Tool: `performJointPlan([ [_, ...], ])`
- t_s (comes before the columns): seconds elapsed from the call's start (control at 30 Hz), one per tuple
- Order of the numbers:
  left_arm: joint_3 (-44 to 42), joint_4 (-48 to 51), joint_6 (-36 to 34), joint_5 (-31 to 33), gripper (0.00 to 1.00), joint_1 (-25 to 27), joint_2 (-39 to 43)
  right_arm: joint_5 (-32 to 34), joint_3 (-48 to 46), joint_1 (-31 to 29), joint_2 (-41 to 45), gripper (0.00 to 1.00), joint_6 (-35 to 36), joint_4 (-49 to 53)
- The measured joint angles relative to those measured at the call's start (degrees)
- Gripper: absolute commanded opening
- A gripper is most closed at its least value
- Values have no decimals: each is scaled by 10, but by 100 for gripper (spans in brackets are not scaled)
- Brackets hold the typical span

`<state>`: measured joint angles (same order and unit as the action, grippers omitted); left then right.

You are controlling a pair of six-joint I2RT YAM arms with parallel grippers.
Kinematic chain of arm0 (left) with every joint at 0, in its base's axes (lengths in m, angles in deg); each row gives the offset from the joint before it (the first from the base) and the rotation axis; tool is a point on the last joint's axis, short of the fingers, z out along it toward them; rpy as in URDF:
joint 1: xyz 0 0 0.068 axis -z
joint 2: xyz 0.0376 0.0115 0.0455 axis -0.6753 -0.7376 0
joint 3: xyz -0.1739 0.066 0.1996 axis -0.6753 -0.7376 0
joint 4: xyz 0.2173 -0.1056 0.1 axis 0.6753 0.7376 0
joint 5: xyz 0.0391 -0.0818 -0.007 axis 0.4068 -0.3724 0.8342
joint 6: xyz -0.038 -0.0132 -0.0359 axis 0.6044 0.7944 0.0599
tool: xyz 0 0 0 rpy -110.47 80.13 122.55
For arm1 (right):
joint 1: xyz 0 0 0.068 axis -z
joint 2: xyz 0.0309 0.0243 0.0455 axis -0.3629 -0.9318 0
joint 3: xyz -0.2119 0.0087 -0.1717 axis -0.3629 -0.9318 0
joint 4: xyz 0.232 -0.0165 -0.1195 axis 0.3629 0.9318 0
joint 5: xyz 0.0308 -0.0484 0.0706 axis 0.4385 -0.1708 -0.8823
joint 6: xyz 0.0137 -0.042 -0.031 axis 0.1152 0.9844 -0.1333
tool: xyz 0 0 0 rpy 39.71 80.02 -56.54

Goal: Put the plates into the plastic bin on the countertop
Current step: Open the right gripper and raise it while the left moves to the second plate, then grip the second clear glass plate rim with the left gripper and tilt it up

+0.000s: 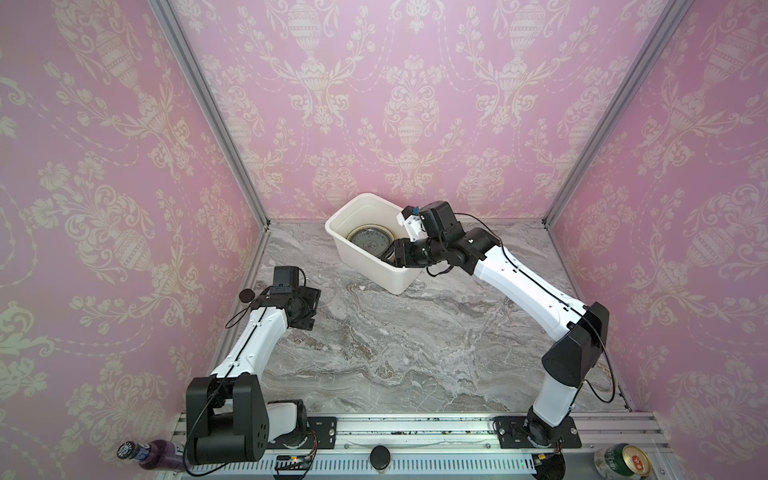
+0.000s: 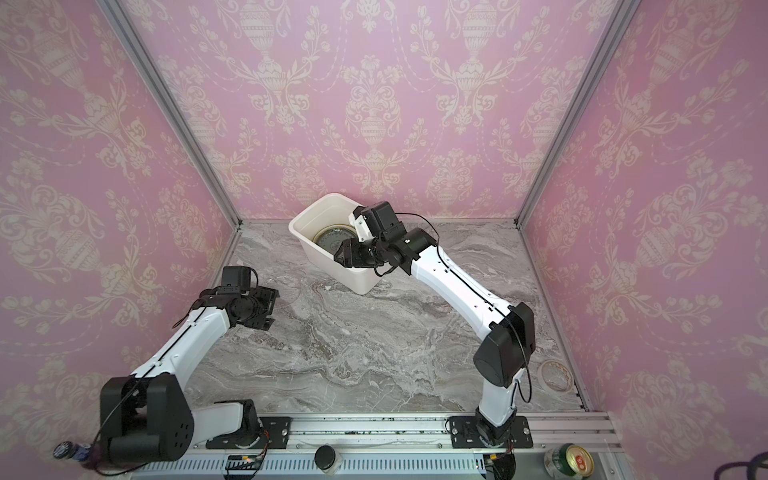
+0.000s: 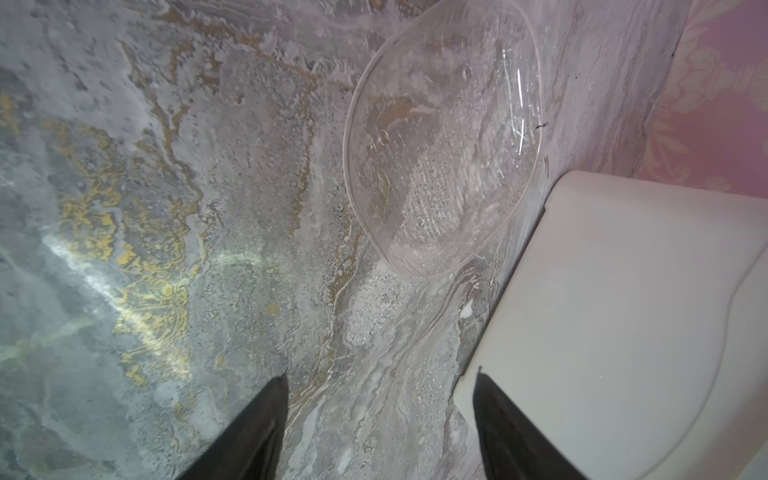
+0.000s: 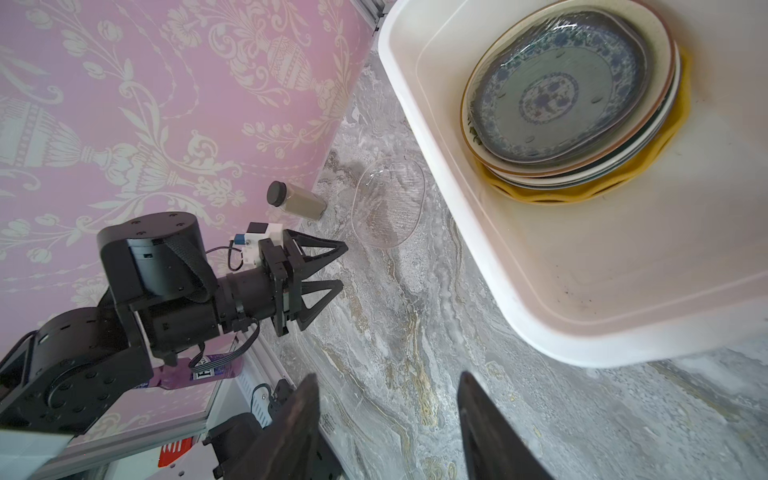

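Along the front edge, an aluminium rail (image 1: 415, 428) carries both arm bases, with a purple bottle (image 1: 153, 455), a black-lidded jar (image 1: 380, 457) and a can (image 1: 623, 459) lying beside it. A tape roll (image 2: 555, 374) sits on the grey marbled tabletop (image 1: 415, 353) behind the right arm. Farther in on the left side, the left tool (image 4: 344, 264) hangs low over the tabletop with its jaws parted and nothing between them; its own wrist view shows only bare marble between the black fingers (image 3: 266, 415). A clear glass plate (image 3: 444, 145) lies flat on the tabletop a little ahead of those fingertips, not touching them, and a small jar (image 4: 295, 201) lies by the left wall nearby. The glass plate is outside the plastic bin (image 1: 332, 226), close to its wall and between that wall and the left tool. At the bin's near right rim the right tool (image 4: 386, 376) is also spread open and empty. Just beside it, down inside the bin, rests a stack of plates (image 1: 370, 237), with the blue patterned plate (image 4: 552, 91) on top and the yellow scalloped plate (image 4: 582, 193) at the bottom. Behind the bin rises pink wallpaper (image 1: 415, 104).
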<state>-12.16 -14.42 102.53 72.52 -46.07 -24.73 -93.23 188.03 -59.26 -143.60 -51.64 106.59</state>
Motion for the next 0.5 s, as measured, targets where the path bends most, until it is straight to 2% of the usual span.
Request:
performJointPlan([
  [0.27,-1,-43,48,11,63,0,-61,0,6,0,0,54,9,1],
  [0.5,-1,-68,55,15,55,0,-109,0,6,0,0,53,9,1],
])
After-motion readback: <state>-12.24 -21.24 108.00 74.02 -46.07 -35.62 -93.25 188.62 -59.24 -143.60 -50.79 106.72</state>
